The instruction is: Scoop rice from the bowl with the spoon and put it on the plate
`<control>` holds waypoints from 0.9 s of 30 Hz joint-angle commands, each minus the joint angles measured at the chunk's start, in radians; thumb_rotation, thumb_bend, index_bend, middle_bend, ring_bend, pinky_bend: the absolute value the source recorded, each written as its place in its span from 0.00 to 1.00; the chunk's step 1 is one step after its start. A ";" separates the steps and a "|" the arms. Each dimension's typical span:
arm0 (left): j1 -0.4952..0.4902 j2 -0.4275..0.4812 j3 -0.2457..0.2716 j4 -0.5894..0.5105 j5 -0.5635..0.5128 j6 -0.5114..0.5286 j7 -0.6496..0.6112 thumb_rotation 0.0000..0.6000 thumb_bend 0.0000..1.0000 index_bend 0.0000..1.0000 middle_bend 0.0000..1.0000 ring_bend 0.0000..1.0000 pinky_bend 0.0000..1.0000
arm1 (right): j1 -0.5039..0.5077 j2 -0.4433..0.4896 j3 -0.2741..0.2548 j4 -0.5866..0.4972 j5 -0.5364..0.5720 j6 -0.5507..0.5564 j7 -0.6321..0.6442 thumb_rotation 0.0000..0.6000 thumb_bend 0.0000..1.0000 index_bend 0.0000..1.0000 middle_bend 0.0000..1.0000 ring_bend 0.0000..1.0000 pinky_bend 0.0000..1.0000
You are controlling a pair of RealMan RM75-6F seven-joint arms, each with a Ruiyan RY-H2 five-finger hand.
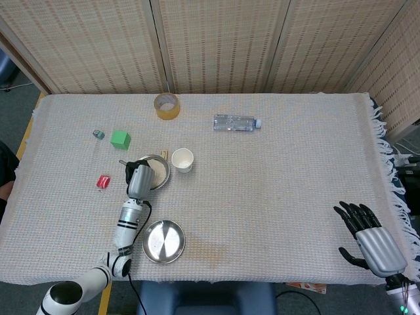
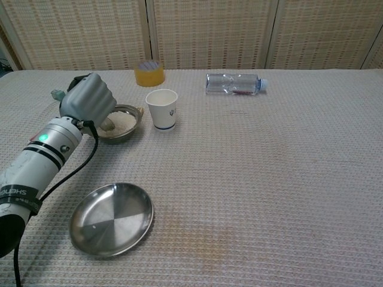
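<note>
Overlapping left hand (image 2: 88,99): rice bowl (image 2: 124,124)

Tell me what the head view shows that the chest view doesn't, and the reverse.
Only the head view shows the right hand, open at the table's near right edge, plus the green block and a red item left of the bowl. Only the chest view shows a print on the paper cup and a spoon tip in the rice below the left hand. Both share the left hand at the bowl, the bare plate, cup, tape roll and lying bottle.
</note>
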 commanded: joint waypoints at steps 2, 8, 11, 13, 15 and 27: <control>0.004 -0.007 0.005 0.004 0.011 0.004 -0.003 1.00 0.39 0.67 1.00 1.00 1.00 | -0.001 0.000 0.000 -0.001 -0.001 0.002 0.000 1.00 0.19 0.00 0.00 0.00 0.00; 0.010 -0.011 0.000 0.002 0.018 0.001 -0.009 1.00 0.40 0.67 1.00 1.00 1.00 | -0.001 0.001 0.000 0.002 -0.004 0.005 0.003 1.00 0.19 0.00 0.00 0.00 0.00; 0.014 -0.006 0.000 -0.013 0.022 -0.004 -0.019 1.00 0.40 0.67 1.00 1.00 1.00 | -0.001 0.000 0.000 0.003 -0.003 0.005 0.005 1.00 0.19 0.00 0.00 0.00 0.00; 0.016 0.002 0.001 -0.031 0.026 -0.006 -0.026 1.00 0.40 0.68 1.00 1.00 1.00 | -0.001 0.000 0.000 0.003 -0.003 0.004 0.004 1.00 0.19 0.00 0.00 0.00 0.00; 0.019 0.010 0.001 -0.050 0.029 -0.008 -0.026 1.00 0.40 0.68 1.00 1.00 1.00 | -0.001 -0.001 0.000 0.003 -0.003 0.005 0.004 1.00 0.19 0.00 0.00 0.00 0.00; 0.021 0.074 -0.039 -0.188 0.000 -0.034 -0.039 1.00 0.40 0.68 1.00 1.00 1.00 | 0.001 -0.002 0.000 0.004 0.000 -0.001 0.002 1.00 0.19 0.00 0.00 0.00 0.00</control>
